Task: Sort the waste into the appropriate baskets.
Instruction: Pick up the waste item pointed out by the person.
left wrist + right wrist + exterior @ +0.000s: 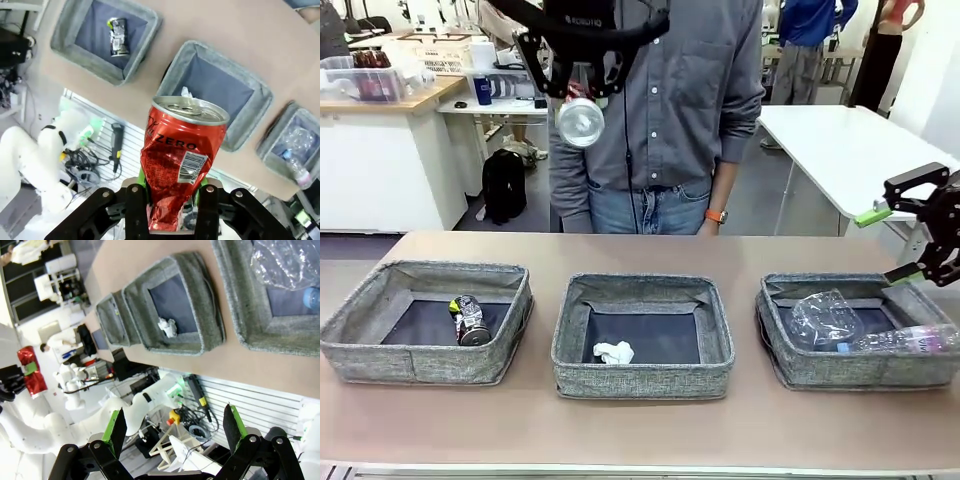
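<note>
While three baskets (640, 335) sit side by side, two cans (182, 160) show.

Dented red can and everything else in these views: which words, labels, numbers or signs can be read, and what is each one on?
"ZERO": on the dented red can held in the left gripper, left wrist view.
Barcode label on the same can: digits too small to read.
White print on the left gripper's black body, front view: too blurred to read.
Dark drink can in the left basket: label too small to read.
</note>
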Robot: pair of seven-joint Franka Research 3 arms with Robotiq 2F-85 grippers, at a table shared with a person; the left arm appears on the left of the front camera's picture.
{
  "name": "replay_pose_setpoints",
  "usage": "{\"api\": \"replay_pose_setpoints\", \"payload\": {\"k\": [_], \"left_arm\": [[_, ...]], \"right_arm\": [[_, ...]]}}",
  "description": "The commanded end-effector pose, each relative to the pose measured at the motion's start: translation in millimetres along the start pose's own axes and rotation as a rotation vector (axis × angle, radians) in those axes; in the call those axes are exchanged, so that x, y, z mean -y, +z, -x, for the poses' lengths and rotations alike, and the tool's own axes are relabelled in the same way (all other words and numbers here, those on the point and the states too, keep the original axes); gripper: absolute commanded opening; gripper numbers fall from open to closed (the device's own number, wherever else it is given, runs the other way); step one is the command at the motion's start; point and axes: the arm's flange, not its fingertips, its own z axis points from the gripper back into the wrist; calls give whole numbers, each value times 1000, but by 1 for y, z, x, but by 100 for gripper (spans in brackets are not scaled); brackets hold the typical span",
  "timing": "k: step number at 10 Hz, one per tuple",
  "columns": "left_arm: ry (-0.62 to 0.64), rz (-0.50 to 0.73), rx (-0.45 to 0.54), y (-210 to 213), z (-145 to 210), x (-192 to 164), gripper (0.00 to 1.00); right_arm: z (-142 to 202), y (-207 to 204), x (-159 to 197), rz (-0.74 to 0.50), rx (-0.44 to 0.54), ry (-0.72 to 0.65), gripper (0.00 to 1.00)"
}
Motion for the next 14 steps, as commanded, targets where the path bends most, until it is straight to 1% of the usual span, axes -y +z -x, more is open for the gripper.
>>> {"api": "replay_pose_setpoints", "payload": {"k": [1,2,3,4,5,6,7,8,9,10,11,12,14], "left_arm": [[3,60,-64,36,-5,4,35],[-7,55,-71,38,-6,4,35],[-27,67,-133,45,-10,7,35],[-54,98,-170,52,-9,8,35],[-73,142,-180,58,-8,8,35],[-87,167,-172,63,-3,11,35],[-139,196,-176,66,6,16,35],[-166,200,-176,66,12,20,35],[-174,197,-181,65,15,23,35],[-145,204,-183,64,17,24,35],[-164,218,-207,63,15,22,35],[-152,191,-174,55,22,19,35],[-152,191,-174,55,22,19,35]], "right_arm": [[-2,0,-2,-4,3,7,100],[-2,0,-2,-4,3,7,100],[-2,0,-2,-4,3,7,100],[-2,0,-2,-4,3,7,100],[-2,0,-2,-4,3,7,100],[-2,0,-2,-4,3,7,100],[-2,0,-2,-4,3,7,100],[-2,0,-2,-4,3,7,100],[-2,0,-2,-4,3,7,100],[-2,0,-2,-4,3,7,100],[-2,0,-2,-4,3,7,100],[-2,0,-2,-4,3,7,100],[-2,0,-2,-4,3,7,100]]}}
